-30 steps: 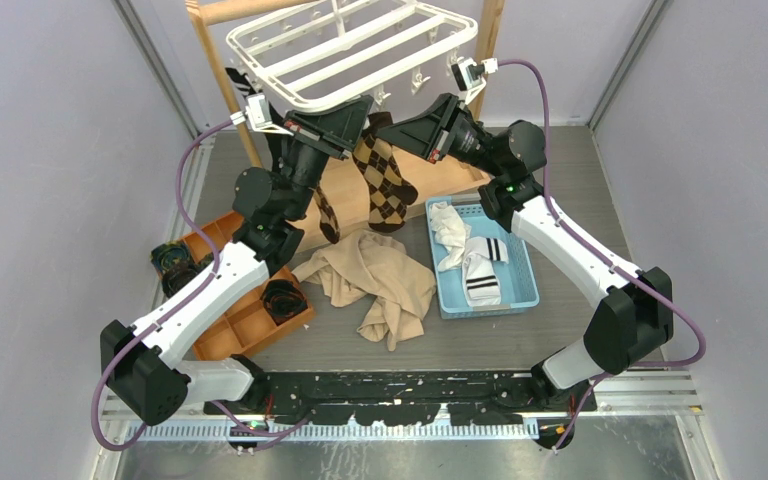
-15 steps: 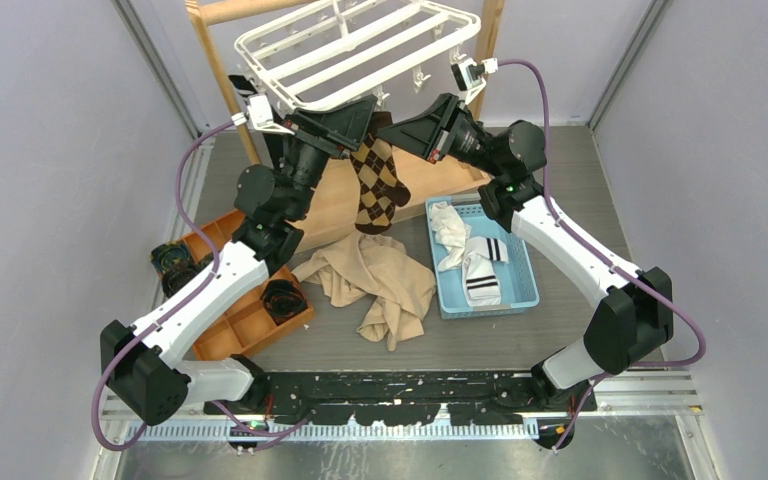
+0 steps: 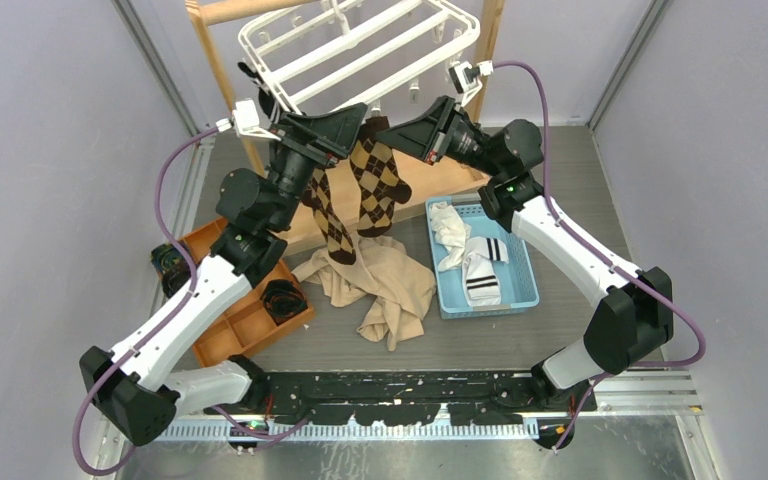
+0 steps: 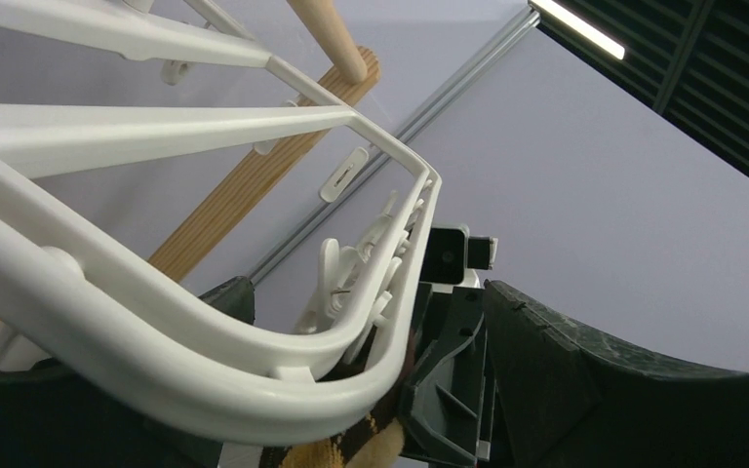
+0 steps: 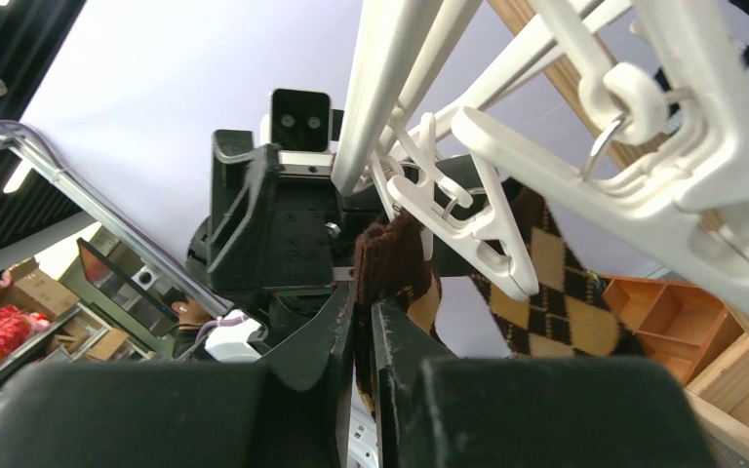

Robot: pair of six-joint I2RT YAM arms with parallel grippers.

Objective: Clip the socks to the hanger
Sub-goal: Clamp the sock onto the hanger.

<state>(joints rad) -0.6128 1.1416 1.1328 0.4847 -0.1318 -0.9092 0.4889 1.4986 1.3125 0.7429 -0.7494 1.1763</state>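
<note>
The white hanger (image 3: 360,45) hangs tilted from the wooden stand. Two brown argyle socks (image 3: 375,185) (image 3: 328,220) dangle below its near rim. My left gripper (image 3: 350,120) stands open just under that rim; in the left wrist view the hanger's rim (image 4: 156,331) runs between the wide jaws, with a sock cuff (image 4: 351,448) below. My right gripper (image 3: 392,128) is beside it, jaws nearly together on a brown sock cuff (image 5: 395,263) right under a white clip (image 5: 478,219). The other argyle sock (image 5: 556,292) hangs behind. More white socks with black bands (image 3: 480,265) lie in the blue basket (image 3: 525,290).
A beige cloth (image 3: 380,285) lies crumpled at the middle of the table. An orange divided tray (image 3: 240,325) at the left holds rolled dark socks (image 3: 282,298). The wooden stand's posts (image 3: 222,85) rise at the back. Grey walls close in on both sides.
My left gripper has opened wide and its arm has shifted left. The hanger's near edge has dipped slightly. The left argyle sock hangs free again. My right jaws have eased slightly.
</note>
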